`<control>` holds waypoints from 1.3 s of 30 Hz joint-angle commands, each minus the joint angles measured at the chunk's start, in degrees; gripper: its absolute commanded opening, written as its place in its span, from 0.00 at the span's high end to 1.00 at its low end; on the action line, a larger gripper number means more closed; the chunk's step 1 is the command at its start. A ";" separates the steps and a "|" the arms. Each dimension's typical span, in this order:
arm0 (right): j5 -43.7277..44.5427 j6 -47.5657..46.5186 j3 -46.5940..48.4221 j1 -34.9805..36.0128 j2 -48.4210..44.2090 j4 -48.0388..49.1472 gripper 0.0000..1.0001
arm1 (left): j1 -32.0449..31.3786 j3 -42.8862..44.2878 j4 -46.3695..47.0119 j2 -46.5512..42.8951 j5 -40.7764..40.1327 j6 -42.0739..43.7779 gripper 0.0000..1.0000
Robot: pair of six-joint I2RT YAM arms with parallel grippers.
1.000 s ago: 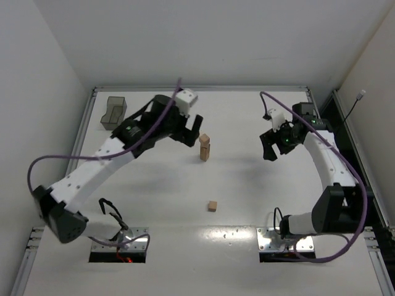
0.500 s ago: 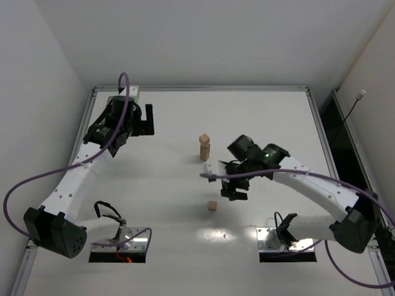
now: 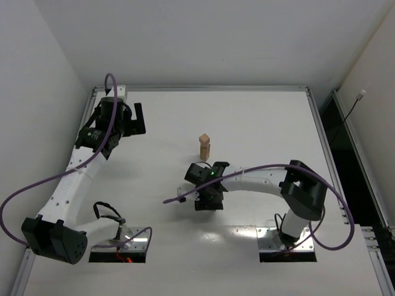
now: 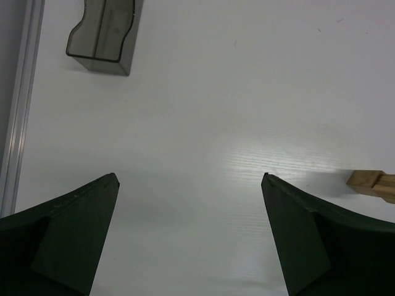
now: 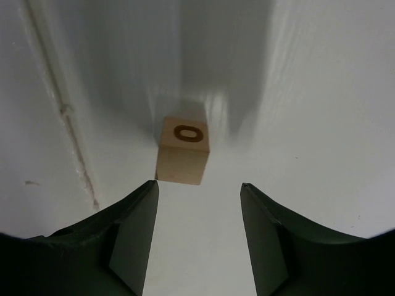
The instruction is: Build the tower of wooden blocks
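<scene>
tower up mid-table; one loose block left to stack, just ahead of my right gripper, fingers apart, nothing clamped. left gripper spread wide, empty.

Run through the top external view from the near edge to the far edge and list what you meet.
right gripper → tower → left gripper. The loose block is left out: the right gripper hides it in that view.

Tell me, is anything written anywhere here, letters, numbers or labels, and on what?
"O" (or a zero): dark mark on the upper face of the small light-brown wooden cube in the right wrist view.
Narrow tower of tan wooden cubes: too small to read.
Nothing else readable.
</scene>
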 commanded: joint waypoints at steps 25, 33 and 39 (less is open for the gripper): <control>-6.29 3.89 6.10 0.30 6.94 -2.72 0.48 | 0.79 -1.78 3.27 -0.06 2.69 0.60 0.00; -6.83 3.89 6.10 0.30 8.61 -2.73 0.63 | 0.79 -1.78 3.79 0.47 2.70 0.60 0.00; -5.78 3.89 6.10 0.30 9.23 -2.72 1.00 | 0.79 -2.30 4.32 1.00 2.70 0.60 0.00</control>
